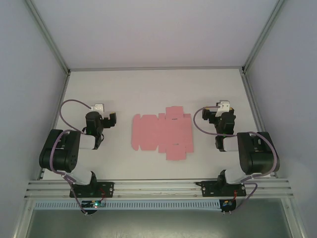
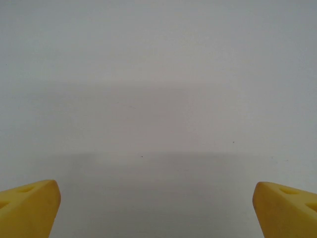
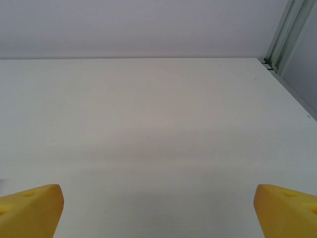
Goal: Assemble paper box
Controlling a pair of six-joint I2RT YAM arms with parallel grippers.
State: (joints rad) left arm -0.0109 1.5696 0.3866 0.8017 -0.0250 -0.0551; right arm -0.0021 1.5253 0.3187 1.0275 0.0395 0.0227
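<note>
Open table [image 1: 153,89] is seen beyond the flat box [image 1: 161,133] and on both its sides, up to the left arm [image 1: 62,148] and right arm [image 1: 255,151]. Passage is bounded by walls [image 1: 25,59] left, right and far.

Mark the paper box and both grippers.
paper box [image 1: 161,134]: top view, flat sheet's middle.
left gripper [image 2: 156,198]: left wrist view, midway between fingertips.
right gripper [image 3: 158,198]: right wrist view, midway between fingertips.

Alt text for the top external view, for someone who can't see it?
A flat pink die-cut card sheet lies unfolded on a white table. The left arm and the right arm sit folded on either side, neither touching it.
</note>
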